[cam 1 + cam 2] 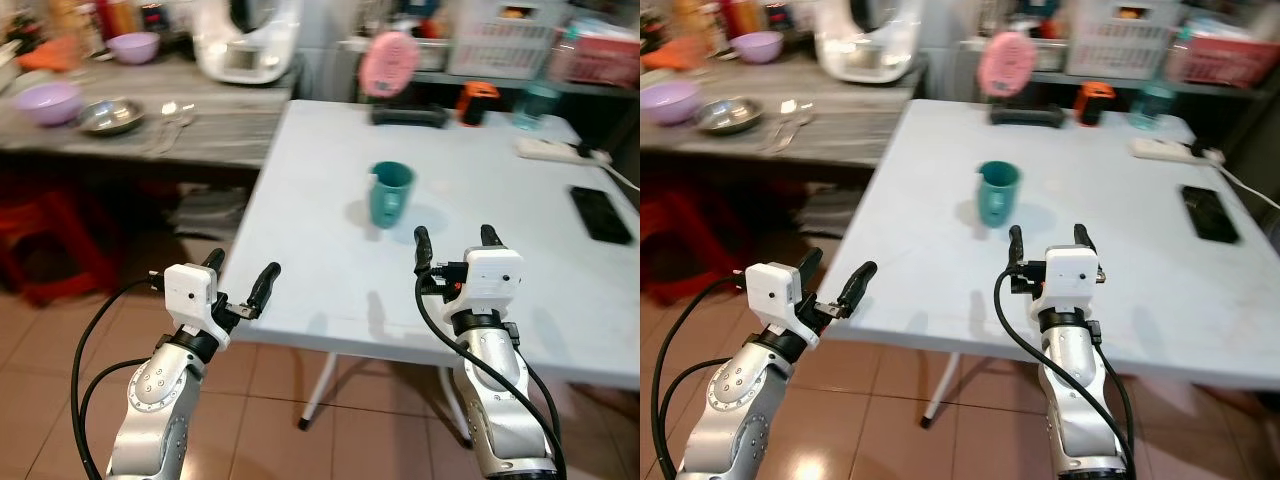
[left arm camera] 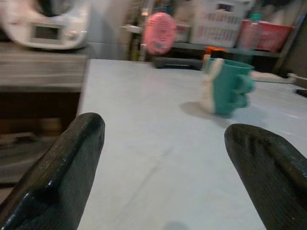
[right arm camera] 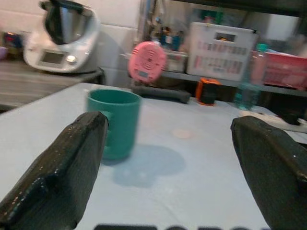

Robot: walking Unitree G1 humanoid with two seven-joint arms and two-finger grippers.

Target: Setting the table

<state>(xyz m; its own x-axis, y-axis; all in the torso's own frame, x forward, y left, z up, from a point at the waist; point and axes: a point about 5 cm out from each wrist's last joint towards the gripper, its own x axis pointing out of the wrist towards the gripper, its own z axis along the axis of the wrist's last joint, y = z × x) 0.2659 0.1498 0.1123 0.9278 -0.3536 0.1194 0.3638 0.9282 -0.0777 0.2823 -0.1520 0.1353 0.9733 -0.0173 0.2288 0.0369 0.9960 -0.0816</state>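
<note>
A teal mug (image 1: 389, 192) stands upright near the middle of the pale blue table (image 1: 320, 250). My right gripper (image 1: 456, 238) hovers over the table's near part, a short way in front of the mug, open with nothing between its fingers. My left gripper (image 1: 240, 273) is open at the table's near left edge, also holding nothing. In the right wrist view the mug (image 3: 116, 122) stands beyond the left finger (image 3: 62, 167). In the left wrist view the mug (image 2: 226, 86) shows between and beyond both fingers.
A grey counter (image 1: 150, 125) to the left carries purple bowls (image 1: 48, 101), a metal bowl (image 1: 110, 116), spoons (image 1: 170, 120) and a white appliance (image 1: 245, 40). A black phone (image 1: 600, 213), power strip (image 1: 550, 150), pink fan (image 1: 388, 62) and bottle (image 1: 535, 105) are along the table's far and right sides. Red stool (image 1: 45, 240) stands left.
</note>
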